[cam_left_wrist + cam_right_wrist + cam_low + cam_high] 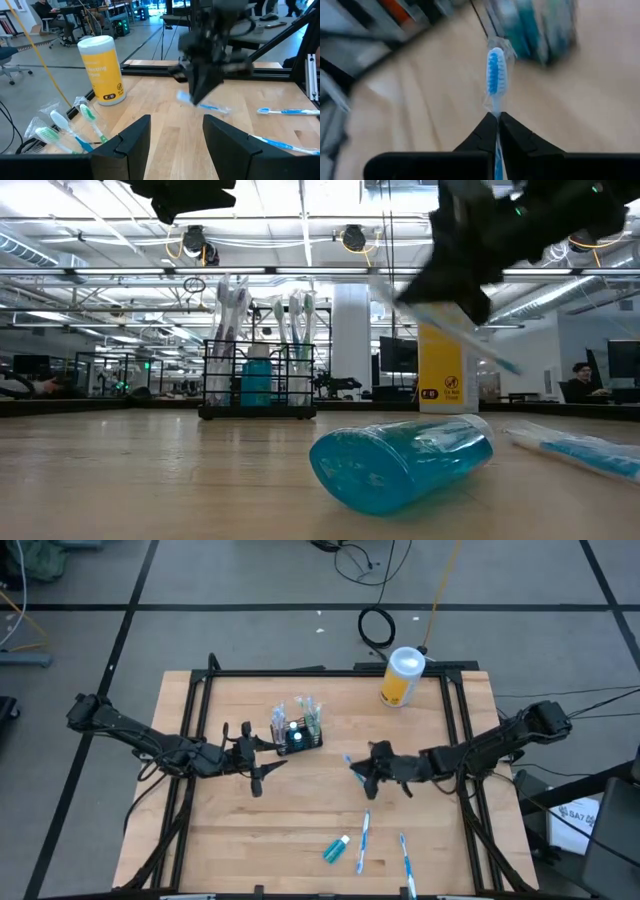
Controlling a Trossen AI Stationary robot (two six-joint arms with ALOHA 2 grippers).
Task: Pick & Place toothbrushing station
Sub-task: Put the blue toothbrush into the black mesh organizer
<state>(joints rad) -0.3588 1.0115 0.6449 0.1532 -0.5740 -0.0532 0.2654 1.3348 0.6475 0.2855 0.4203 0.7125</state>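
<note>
Several wrapped toothbrushes are already stood in the black wire-mesh caddy point(297, 734). One blue-bristled toothbrush point(495, 75) is pinched by the right end effector point(498, 116), while two toothbrushes point(363, 840) and a teal mouthwash bottle point(336, 848) are left on the wooden counter point(300, 830). The left end effector point(258, 766) is held spread beside the caddy.

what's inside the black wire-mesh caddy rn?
The black wire-mesh caddy holds upright wrapped white toothbrushes and teal mouthwash. The exact brush count and the caddy floor are hidden by overlapping wrappers and mesh.

We see the right gripper point(358, 772) reached in toward mid-table, its fingers point(487, 132) pinched together. The left gripper point(262, 766) reaches in from the opposite side, fingers point(134, 137) spread apart.
</note>
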